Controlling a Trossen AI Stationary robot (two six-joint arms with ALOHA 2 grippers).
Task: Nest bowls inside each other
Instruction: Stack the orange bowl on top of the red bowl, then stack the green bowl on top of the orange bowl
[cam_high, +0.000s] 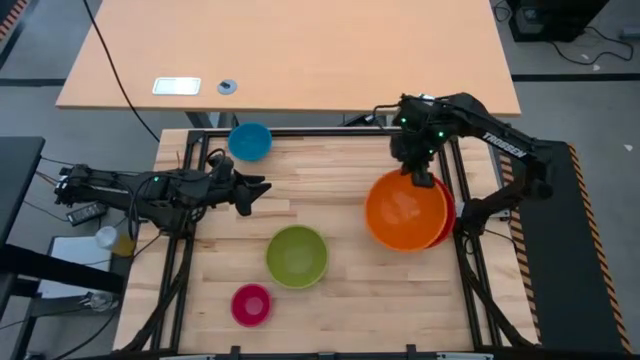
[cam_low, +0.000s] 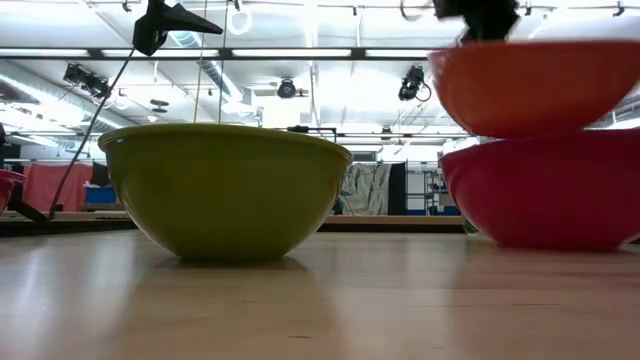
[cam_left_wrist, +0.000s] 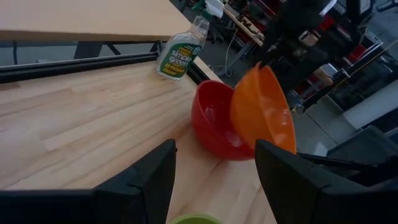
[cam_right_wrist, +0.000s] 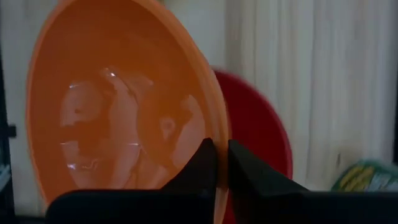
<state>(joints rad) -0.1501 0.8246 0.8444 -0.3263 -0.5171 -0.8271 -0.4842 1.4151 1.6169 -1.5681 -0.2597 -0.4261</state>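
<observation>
My right gripper (cam_high: 420, 178) is shut on the orange bowl (cam_high: 403, 212), which hangs over the red bowl (cam_high: 447, 215) at the table's right side; the low view shows the orange bowl (cam_low: 535, 85) just above the red one (cam_low: 545, 195), and I cannot tell whether they touch. The lime green bowl (cam_high: 297, 256) stands on its base at the table's middle, the magenta pink bowl (cam_high: 251, 304) near the front, and the blue bowl (cam_high: 250, 141) at the far edge. My left gripper (cam_high: 258, 190) hovers open at the left, touching nothing. My right gripper pinches the orange bowl's rim (cam_right_wrist: 219, 134) at its far side, one finger (cam_right_wrist: 200, 163) inside the bowl and the other (cam_right_wrist: 249, 175) outside. The fingers come steeply from above. The bowl hangs below them with its opening up, lifted off the table, over the red bowl.
A spray bottle with a green label (cam_left_wrist: 180, 53) stands at the table's far right corner behind the red bowl. A black frame (cam_high: 300, 131) runs round the wooden table. Bare wood lies between the green bowl and the red bowl.
</observation>
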